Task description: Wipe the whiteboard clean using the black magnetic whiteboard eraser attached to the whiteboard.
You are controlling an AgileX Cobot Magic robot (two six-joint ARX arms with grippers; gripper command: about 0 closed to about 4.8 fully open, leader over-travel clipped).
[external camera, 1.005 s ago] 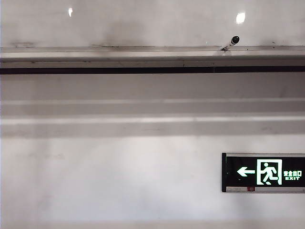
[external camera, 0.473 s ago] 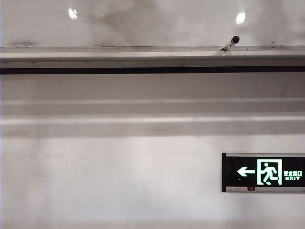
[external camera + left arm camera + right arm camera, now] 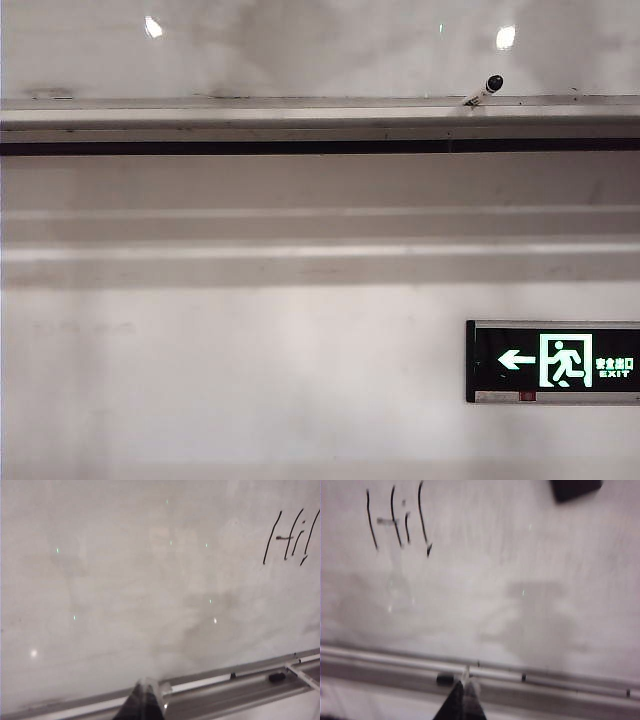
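Observation:
The whiteboard (image 3: pixel 320 55) is a glossy grey-white panel above a silver ledge (image 3: pixel 300 115). In the right wrist view the black eraser (image 3: pixel 575 487) sticks to the whiteboard (image 3: pixel 520 580), away from the black handwriting "Hi!" (image 3: pixel 395 522). My right gripper (image 3: pixel 465 686) is shut and empty, out in front of the ledge (image 3: pixel 545 685) and far from the eraser. My left gripper (image 3: pixel 145 689) is also shut and empty, in front of the ledge (image 3: pixel 210 690), with the writing (image 3: pixel 292 535) off to one side. Neither gripper shows in the exterior view.
A marker (image 3: pixel 485 90) leans on the ledge against the board. A small black piece (image 3: pixel 445 679) lies on the ledge close to my right gripper, and a similar one (image 3: pixel 276 677) shows in the left wrist view. A green exit sign (image 3: pixel 553 361) hangs on the wall below.
In the exterior view only the dim reflections on the whiteboard have shifted. The marker, ledge and exit sign stay where they were.

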